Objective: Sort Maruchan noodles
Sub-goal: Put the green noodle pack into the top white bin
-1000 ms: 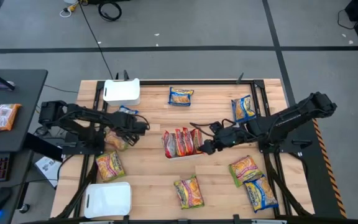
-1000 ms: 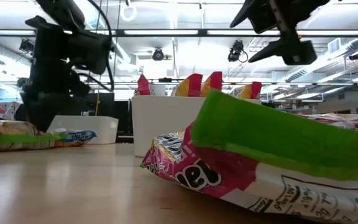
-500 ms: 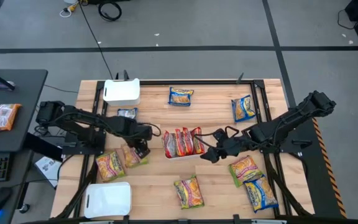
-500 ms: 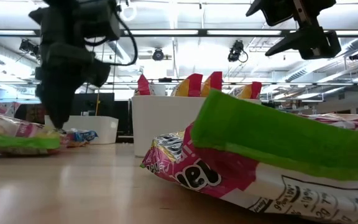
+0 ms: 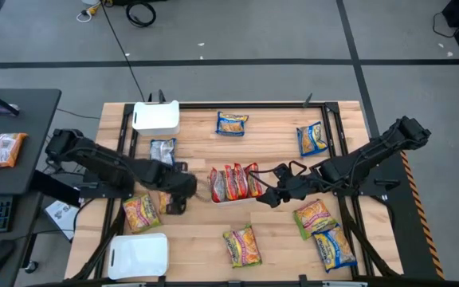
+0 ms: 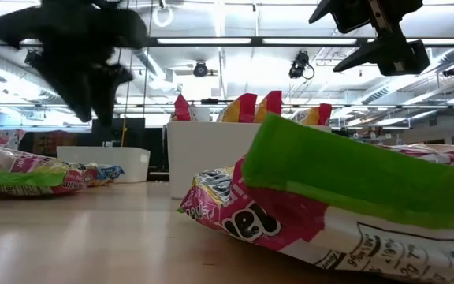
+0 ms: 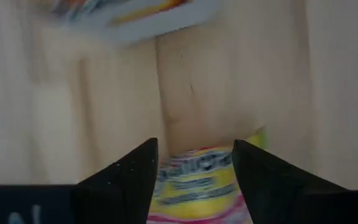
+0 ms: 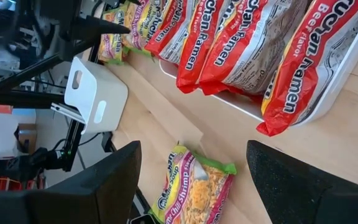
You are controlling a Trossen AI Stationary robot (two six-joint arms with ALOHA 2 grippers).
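Two arms are over the table (image 5: 277, 119), and we see change mostly on the left. A second ago the left gripper (image 5: 174, 201) sat further back by the blue packet (image 5: 162, 149); now it reaches forward, low over a pink-and-yellow packet (image 7: 197, 186) beside the near-left packet (image 5: 139, 212). Its fingers (image 7: 129, 177) stand apart with that packet below them; they do not touch it. The blue packet now lies uncovered.

Nearest us lie the front packet (image 5: 241, 245) and two at the near right (image 5: 325, 227). At mid-table the white tray (image 5: 233, 198) holds red packets (image 8: 241, 43) on edge. The right gripper (image 5: 271, 191) hovers just right of the tray as before, jaws wide apart and empty, arm stretched in from the right edge. Farther back lie two more packets (image 5: 232, 123) and another tray (image 5: 156, 117).
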